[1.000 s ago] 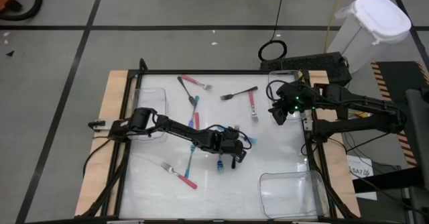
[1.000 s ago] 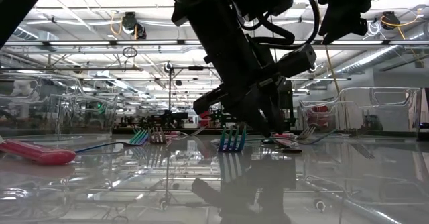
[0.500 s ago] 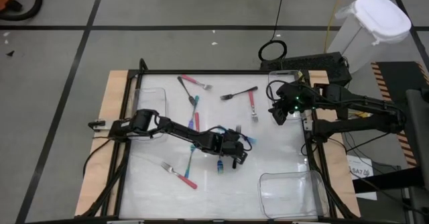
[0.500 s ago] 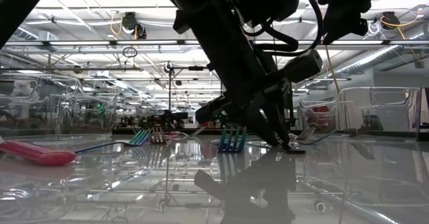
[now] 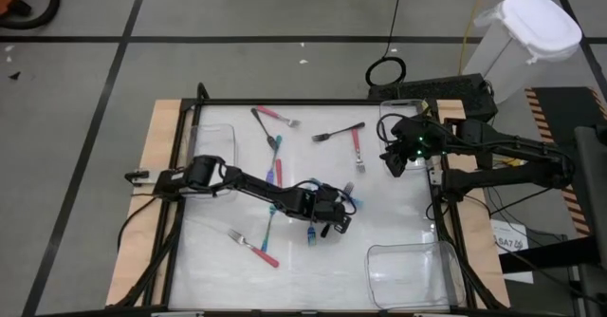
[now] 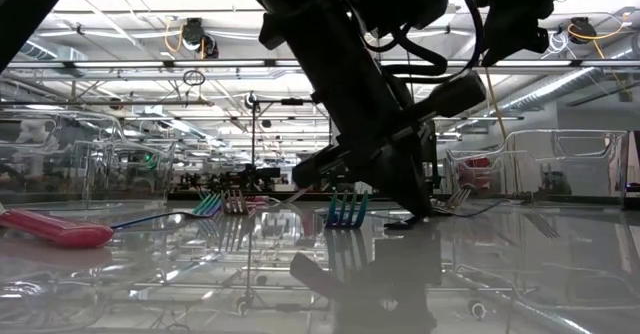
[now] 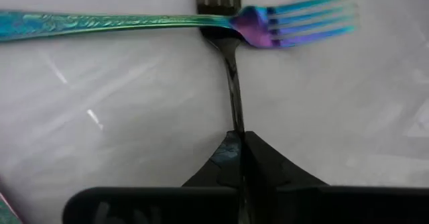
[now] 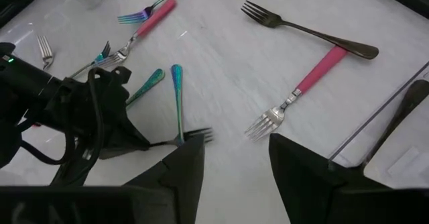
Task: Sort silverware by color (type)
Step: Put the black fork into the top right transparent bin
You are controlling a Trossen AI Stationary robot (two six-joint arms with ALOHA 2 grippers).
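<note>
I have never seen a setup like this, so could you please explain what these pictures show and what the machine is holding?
These are four cameras on one moment of a two-armed robot at a white table. One looks straight down, one sits level with the tabletop, and one rides on each wrist.

Forks lie scattered about: some with pink handles, some iridescent teal, some black. A clear bin stands at a table corner.

The left gripper is down near the table's middle, and its wrist camera shows its fingers closed on the handle of a black fork, which lies under a teal one. The right gripper waits open at the table's right edge, holding nothing.
</note>
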